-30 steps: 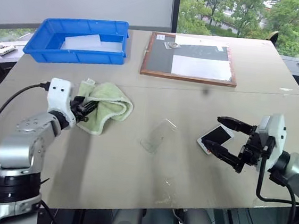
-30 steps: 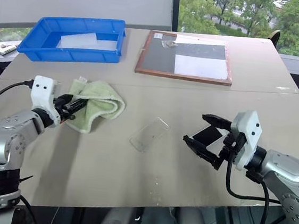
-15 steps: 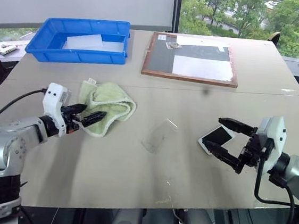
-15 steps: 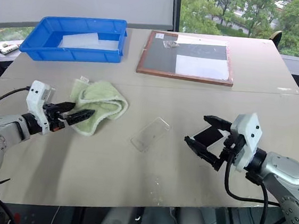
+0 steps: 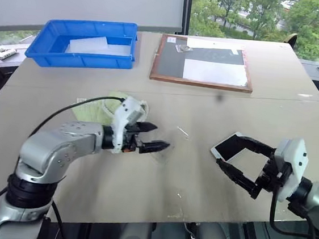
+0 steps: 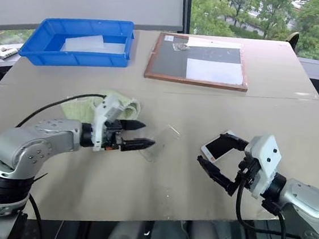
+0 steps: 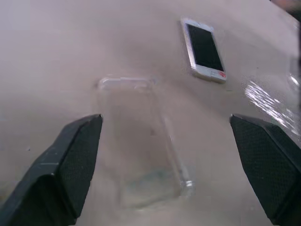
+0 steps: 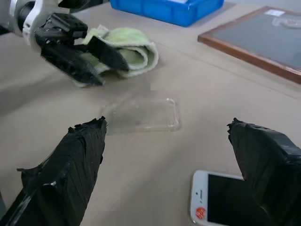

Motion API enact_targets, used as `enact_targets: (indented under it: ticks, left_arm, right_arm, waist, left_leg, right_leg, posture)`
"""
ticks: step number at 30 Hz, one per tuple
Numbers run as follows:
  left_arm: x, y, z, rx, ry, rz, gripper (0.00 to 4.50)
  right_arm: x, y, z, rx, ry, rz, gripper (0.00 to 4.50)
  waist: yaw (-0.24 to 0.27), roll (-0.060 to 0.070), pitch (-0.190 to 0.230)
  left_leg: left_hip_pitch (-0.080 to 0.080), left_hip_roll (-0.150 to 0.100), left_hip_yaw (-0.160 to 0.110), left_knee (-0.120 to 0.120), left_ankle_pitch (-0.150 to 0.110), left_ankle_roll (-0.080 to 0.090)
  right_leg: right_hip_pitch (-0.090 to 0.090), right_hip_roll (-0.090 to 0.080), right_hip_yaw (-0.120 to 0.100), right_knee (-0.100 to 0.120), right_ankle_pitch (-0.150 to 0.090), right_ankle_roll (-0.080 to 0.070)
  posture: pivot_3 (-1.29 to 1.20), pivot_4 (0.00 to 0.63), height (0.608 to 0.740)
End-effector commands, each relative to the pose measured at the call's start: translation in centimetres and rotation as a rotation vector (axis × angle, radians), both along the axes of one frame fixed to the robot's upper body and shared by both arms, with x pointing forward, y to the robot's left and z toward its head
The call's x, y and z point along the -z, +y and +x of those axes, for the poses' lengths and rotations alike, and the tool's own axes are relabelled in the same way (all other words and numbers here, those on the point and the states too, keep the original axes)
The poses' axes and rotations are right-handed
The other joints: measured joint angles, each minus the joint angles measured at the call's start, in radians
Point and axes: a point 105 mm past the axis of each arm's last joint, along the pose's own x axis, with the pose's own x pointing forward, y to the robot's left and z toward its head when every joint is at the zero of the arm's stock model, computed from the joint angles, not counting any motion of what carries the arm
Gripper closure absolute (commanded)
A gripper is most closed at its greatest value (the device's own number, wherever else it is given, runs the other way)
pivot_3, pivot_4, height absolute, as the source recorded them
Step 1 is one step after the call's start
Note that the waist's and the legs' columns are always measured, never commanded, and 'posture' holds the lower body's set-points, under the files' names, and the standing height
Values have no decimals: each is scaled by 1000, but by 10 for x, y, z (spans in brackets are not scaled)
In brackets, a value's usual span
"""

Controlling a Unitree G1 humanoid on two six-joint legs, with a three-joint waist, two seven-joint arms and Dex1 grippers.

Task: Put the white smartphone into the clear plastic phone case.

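Both task items are lying flat on the desk (image 5: 297, 111), well apart from each other. The clear plastic phone case (image 7: 141, 141) is resting near the middle of the desk. The white smartphone (image 5: 229, 148) is lying screen up toward the robot's right side.

The left pincer (image 5: 156, 138) is hovering just beside the case with its fingers spread wide and holding nothing. In the left wrist view the case is sitting between the two fingers, and the phone is showing beyond it. No contact with the case can be confirmed.

The right pincer (image 5: 240, 157) is also standing wide and is holding nothing. Its fingers are bracketing the near end of the phone; whether they are touching it cannot be told. In the right wrist view the phone's lower corner (image 8: 221, 200) is lying between the fingers.

The step in hand appears to be the approach: each arm is lining up on its own item, and neither item is being gripped or lifted. The insertion is not yet begun.

The next move is calling for a firm grip on the phone by its long edges, and a steadying hold on the case. The thin shell is likely to slide or flex under pressure. A green cloth (image 5: 95, 108) is lying behind the left arm, clear of the working area.
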Motion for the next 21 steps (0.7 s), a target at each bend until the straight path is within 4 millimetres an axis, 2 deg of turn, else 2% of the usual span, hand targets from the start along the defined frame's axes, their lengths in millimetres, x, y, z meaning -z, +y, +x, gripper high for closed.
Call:
enact_targets:
  ticks: [1, 4, 7, 12, 16, 21]
  left_arm:
    - [-3, -7, 5, 26, -61, 56, 46]
    - [2, -5, 11, 68, -146, 116, 46]
    - [4, 1, 16, 194, -293, 172, 46]
    - [6, 22, 25, 441, -254, 207, 46]
    - [19, 37, 26, 692, -301, 351, 46]
    - [30, 30, 34, 894, -363, 426, 46]
  right_arm:
    - [-11, 2, -7, 1, -60, -16, 0]
    - [-12, 1, -8, 15, -61, -21, 0]
    - [-13, 3, -8, 19, -63, -20, 0]
    - [-14, 2, -6, 14, -63, -30, 0]
    - [-12, -1, -13, -19, -52, -58, 0]
    - [-7, -6, -27, -38, -26, -88, 0]
  waist:
    - [2, 0, 0]
    - [0, 0, 0]
    - [2, 0, 0]
    - [10, 0, 0]
    - [11, 0, 0]
    - [22, 0, 0]
  left_leg:
    - [0, 0, 0, 0, 0, 0]
    - [0, 0, 0, 0, 0, 0]
    - [0, 0, 0, 0, 0, 0]
    - [-1, 0, 0, 0, 0, 0]
    - [-3, 0, 1, 1, 0, 0]
    - [-8, 0, -1, 2, 0, 0]
  right_leg:
    - [0, 0, 0, 0, 0, 0]
    - [0, 0, 0, 0, 0, 0]
    - [0, 0, 0, 0, 0, 0]
    - [-1, 0, -1, 0, 0, -1]
    - [-1, 0, -1, -2, 0, 0]
    - [-4, 0, -2, -5, 2, -3]
  posture:
    - [0, 150, 740]
    - [0, 150, 740]
    - [0, 150, 740]
    - [0, 150, 740]
    - [0, 150, 740]
    - [0, 150, 740]
